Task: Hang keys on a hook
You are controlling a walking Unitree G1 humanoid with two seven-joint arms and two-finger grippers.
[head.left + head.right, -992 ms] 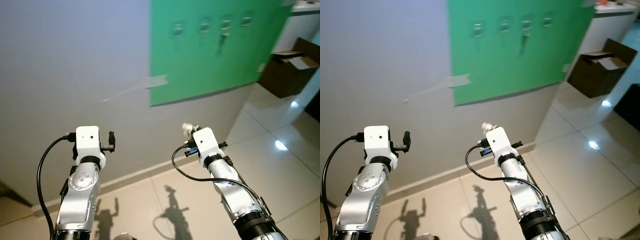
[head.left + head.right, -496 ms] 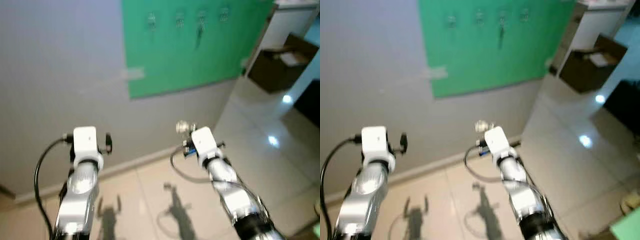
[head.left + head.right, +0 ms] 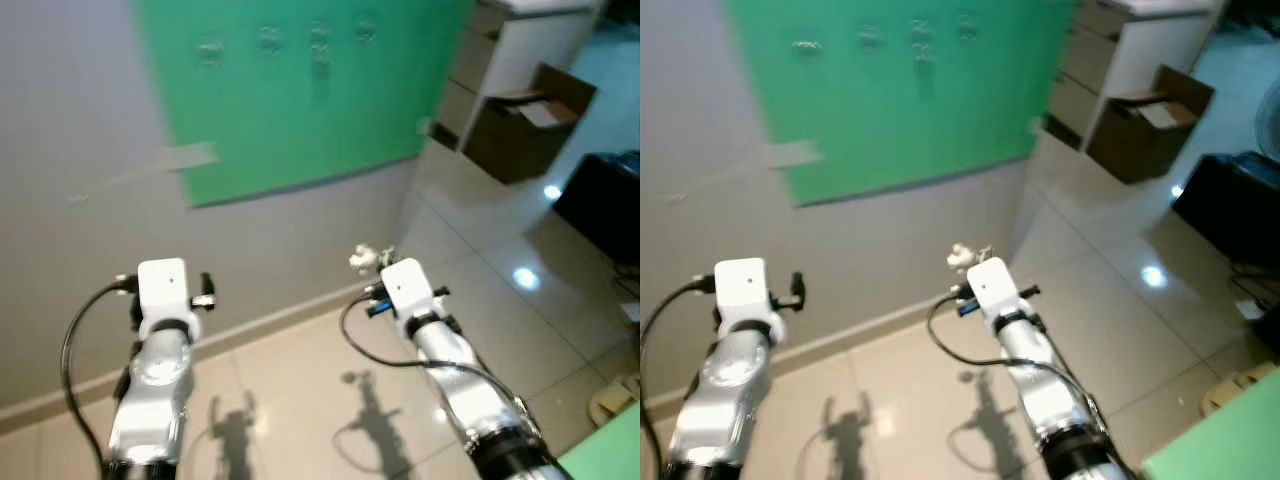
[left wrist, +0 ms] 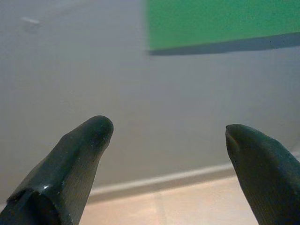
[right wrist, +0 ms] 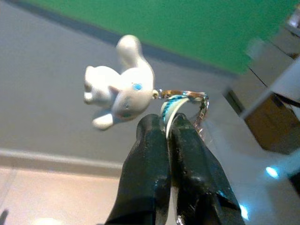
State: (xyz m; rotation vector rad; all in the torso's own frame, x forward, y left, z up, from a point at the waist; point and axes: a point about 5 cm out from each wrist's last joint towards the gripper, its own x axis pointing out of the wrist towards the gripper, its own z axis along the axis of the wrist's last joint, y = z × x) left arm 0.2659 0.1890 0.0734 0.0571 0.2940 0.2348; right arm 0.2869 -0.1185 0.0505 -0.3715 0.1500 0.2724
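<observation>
Keys on a ring with one white animal-shaped charm (image 5: 121,83), pinched in the right gripper (image 5: 167,123), well short of the wall.
Four blurred hooks (image 3: 268,40) sit on one green wall board (image 3: 300,100); left gripper (image 4: 168,133) spread wide, holding nothing.

The room is bright. The head pictures are blurry, mostly at the green board (image 3: 290,100). White glare shines on the floor (image 3: 525,277) beside it.

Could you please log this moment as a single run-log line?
phase: approaching green wall board | right gripper: shut on keyring with white animal charm | left gripper: open, empty | row of hooks: blurred, out of reach
</observation>
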